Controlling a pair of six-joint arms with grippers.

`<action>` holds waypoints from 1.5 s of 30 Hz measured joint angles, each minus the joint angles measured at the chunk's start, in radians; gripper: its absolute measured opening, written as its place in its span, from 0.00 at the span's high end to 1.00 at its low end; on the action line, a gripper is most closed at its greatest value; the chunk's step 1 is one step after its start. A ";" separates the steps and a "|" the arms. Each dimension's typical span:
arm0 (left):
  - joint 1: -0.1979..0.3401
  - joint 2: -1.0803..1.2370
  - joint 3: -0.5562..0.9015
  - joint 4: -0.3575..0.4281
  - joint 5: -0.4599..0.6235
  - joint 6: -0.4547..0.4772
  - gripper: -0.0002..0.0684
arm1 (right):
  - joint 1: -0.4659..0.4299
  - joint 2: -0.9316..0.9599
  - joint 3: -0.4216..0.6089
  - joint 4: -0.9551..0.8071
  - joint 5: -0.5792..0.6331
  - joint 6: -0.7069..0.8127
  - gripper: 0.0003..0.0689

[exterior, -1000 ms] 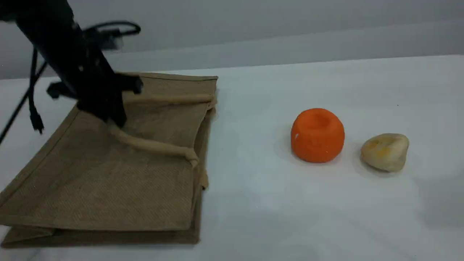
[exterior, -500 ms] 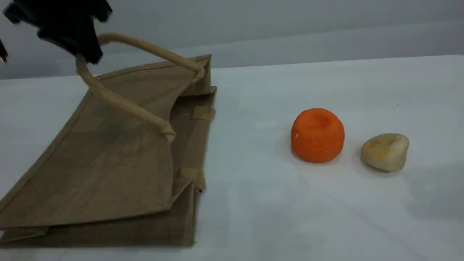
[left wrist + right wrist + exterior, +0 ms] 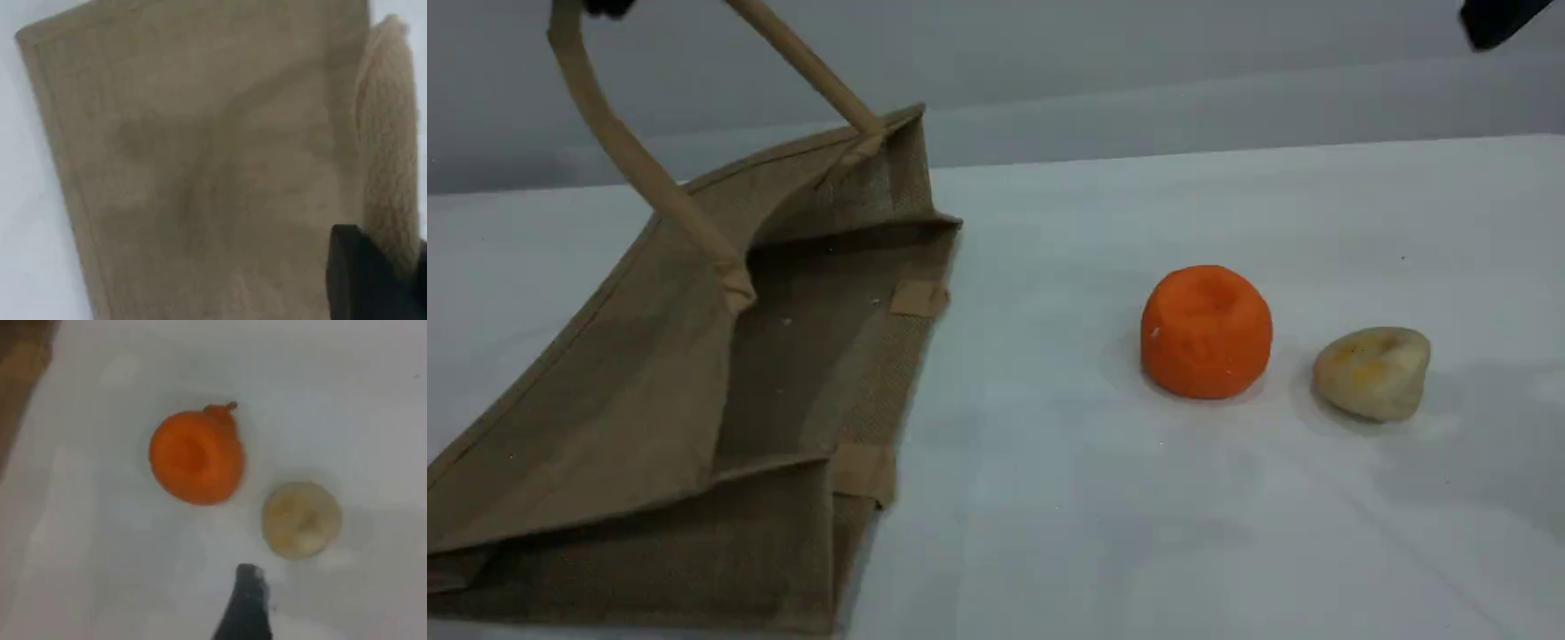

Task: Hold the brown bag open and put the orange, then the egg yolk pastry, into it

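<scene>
Our left end effector (image 3: 373, 283) pinches the handle (image 3: 630, 160) of the brown bag (image 3: 605, 427) aloft. Our right end effector (image 3: 247, 607) hangs spread high up, to the right of the orange (image 3: 1206, 331).

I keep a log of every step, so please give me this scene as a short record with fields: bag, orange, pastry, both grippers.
bag: lies on table, upper side pulled up, mouth partly open toward the orange
handle: raised, taut
orange: on table, right of bag, outside it
pastry: on table, right of orange, not touching it
left gripper: shut on handle, above bag
right gripper: open, holding nothing, high up, to the right of orange
progress: neither item in bag yet
</scene>
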 joint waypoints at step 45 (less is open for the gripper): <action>0.000 0.003 -0.350 -0.274 0.178 0.402 0.87 | 0.150 0.408 -0.005 0.265 -0.293 -0.292 0.18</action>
